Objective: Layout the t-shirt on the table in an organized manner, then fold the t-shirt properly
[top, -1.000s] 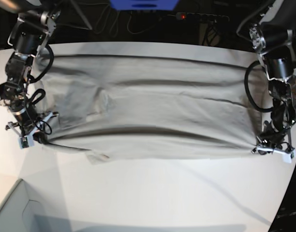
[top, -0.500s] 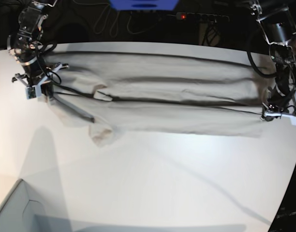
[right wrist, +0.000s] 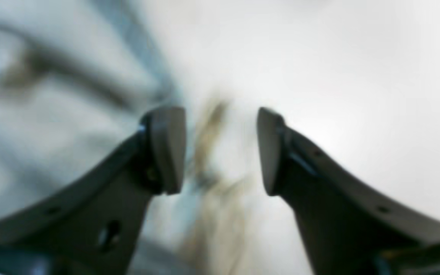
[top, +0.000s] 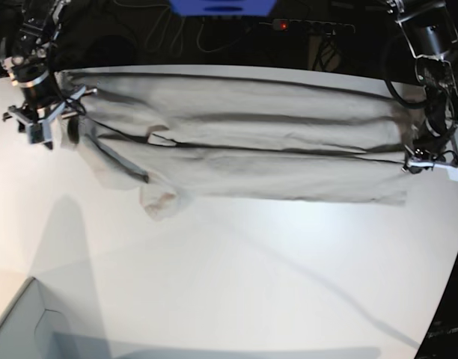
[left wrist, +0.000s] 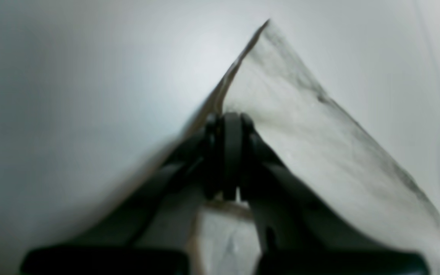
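The light grey-beige t-shirt (top: 251, 149) lies as a long folded band across the far part of the white table (top: 251, 284). One sleeve (top: 158, 200) pokes out toward the near side. At the right end of the band, my left gripper (top: 432, 166) is shut on the shirt's corner. The left wrist view shows the cloth (left wrist: 319, 152) rising in a peak from the closed left gripper (left wrist: 227, 126). My right gripper (top: 40, 129) is at the shirt's left end. In the right wrist view the right gripper (right wrist: 220, 149) stands open, nothing pinched, above blurred cloth (right wrist: 52, 114).
A pale box corner (top: 19, 329) sits at the near left. Beyond the table's curved far edge lie a power strip (top: 311, 26), cables and a blue object (top: 221, 6). The table's right edge runs close to the left arm.
Both grippers carried the shirt's near edge toward the far side, folding the shirt lengthwise. The right gripper has since opened and let go of the cloth. The left keeps its grip.
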`<state>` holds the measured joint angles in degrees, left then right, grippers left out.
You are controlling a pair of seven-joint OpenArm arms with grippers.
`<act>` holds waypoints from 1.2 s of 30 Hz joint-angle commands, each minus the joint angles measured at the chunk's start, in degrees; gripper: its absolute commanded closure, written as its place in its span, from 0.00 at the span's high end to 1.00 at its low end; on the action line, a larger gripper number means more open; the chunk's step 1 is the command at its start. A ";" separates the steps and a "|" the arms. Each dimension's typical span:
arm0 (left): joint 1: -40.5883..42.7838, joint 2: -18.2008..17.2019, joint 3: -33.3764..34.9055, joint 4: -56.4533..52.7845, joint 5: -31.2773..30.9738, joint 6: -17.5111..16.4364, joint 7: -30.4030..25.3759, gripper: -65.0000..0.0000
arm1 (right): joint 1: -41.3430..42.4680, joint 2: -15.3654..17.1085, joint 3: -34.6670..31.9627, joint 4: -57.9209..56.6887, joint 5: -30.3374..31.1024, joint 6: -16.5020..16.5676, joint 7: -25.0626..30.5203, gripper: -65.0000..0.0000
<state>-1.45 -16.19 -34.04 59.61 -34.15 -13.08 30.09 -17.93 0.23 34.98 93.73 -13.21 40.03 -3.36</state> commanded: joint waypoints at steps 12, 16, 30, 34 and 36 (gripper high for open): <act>-0.70 -1.09 -0.20 0.74 -0.44 -0.33 -0.77 0.00 | 15.69 2.28 -11.82 1.08 3.50 -0.03 -22.97 0.59; 0.00 -1.27 -0.11 0.74 -0.44 -0.33 -0.68 0.00 | 24.75 3.33 -15.07 -7.62 3.41 -0.03 -34.40 0.59; 0.00 -1.09 -0.11 0.74 -0.44 -0.33 -0.86 0.00 | 32.75 5.00 -14.89 -27.84 1.12 -0.03 -38.80 0.45; 0.00 -1.09 -0.11 0.74 -0.44 -0.33 -0.94 0.00 | 31.60 4.30 -14.98 -27.76 0.86 -0.03 -38.71 0.28; 0.00 -1.00 -0.11 0.74 -0.53 -0.33 -1.03 0.00 | 31.60 4.30 -14.98 -28.02 0.86 -0.03 -38.80 0.19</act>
<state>-0.67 -16.19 -34.02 59.46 -34.00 -13.10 30.17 12.51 4.10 20.08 65.01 -12.36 39.99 -42.06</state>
